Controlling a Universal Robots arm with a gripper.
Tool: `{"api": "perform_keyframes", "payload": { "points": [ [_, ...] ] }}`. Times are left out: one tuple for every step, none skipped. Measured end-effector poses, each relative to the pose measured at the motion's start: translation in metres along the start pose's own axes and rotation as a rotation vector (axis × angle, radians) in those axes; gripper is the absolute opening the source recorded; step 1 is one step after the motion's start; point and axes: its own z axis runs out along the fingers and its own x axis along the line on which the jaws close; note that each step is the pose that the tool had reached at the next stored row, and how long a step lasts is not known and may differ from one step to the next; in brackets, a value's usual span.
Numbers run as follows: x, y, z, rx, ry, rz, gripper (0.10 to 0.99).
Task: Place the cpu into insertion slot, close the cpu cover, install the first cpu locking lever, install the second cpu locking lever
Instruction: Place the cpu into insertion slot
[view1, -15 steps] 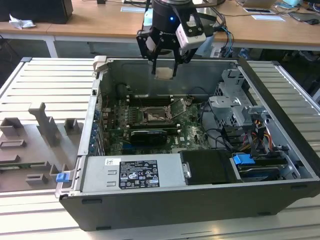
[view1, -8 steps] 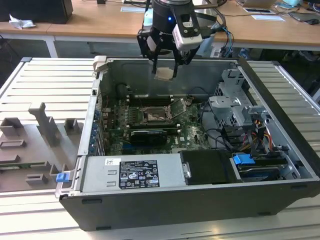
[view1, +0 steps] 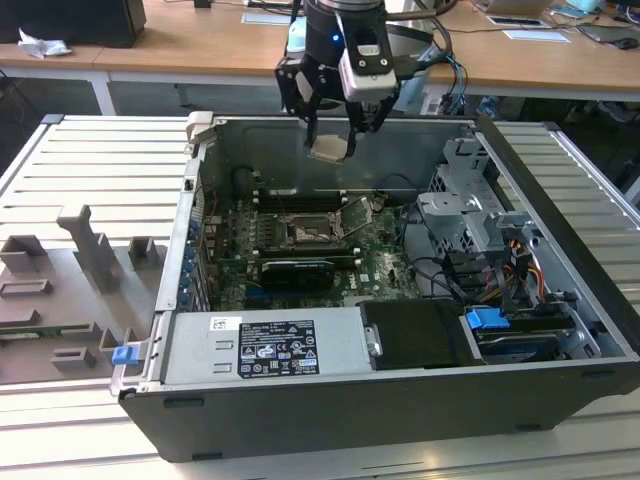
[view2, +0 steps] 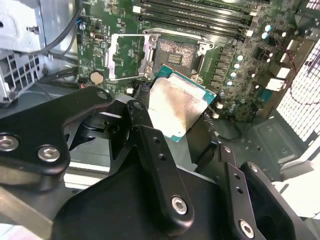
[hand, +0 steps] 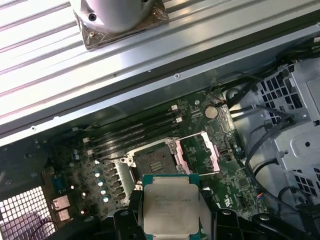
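My gripper (view1: 332, 143) hangs above the open computer case, shut on the cpu (view1: 330, 149). The cpu is a small silvery square chip with a green edge, seen in both wrist views (view2: 177, 106) (hand: 170, 205) between black fingers (view2: 148, 134). Below it on the green motherboard lies the insertion slot (view1: 305, 232) (view2: 175, 55) (hand: 154, 162), dark and bare. The cpu cover (view1: 357, 214) (view2: 125, 57) (hand: 197, 151) stands swung open beside the slot. The locking levers are too thin to tell apart around the socket.
Long black memory slots (view1: 300, 198) run behind the socket and a black graphics card (view1: 295, 272) lies in front. A power supply (view1: 265, 345), drive cage (view1: 470, 215) and cables fill the case's front and right. A grey foam tray (view1: 70, 290) lies at the exterior view's left.
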Motion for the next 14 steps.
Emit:
{"api": "perform_keyframes", "payload": {
  "points": [
    [0.0, 0.0, 0.0001, 0.0, -0.0012, 0.013, 0.537],
    [0.0, 0.0, 0.0002, 0.0, -0.0029, 0.032, 0.537],
    [0.0, 0.0, 0.0003, 0.0, -0.0041, 0.046, 0.537],
    [0.0, 0.0, 0.0003, 0.0, -0.0063, 0.072, 0.537],
    [0.0, 0.0, 0.0005, -0.001, -0.0081, 0.094, 0.537],
    [0.0, 0.0, 0.0005, -0.001, -0.0093, 0.108, 0.537],
    [0.0, 0.0, 0.0006, -0.001, -0.0105, 0.122, 0.537],
    [0.0, 0.0, 0.0007, -0.002, -0.0118, 0.137, 0.537],
    [0.0, 0.0, 0.0007, -0.002, -0.0129, 0.15, 0.537],
    [0.0, 0.0, 0.0008, -0.002, -0.0143, 0.168, 0.537],
    [0.0, 0.0, 0.0008, -0.002, -0.0155, 0.181, 0.537],
    [0.0, -0.0001, 0.0009, -0.002, -0.0167, 0.196, 0.537],
    [0.0, -0.0001, 0.0009, -0.003, -0.0179, 0.21, 0.537],
    [0.0, -0.0001, 0.001, -0.003, -0.0198, 0.232, 0.537]
  ]
}}
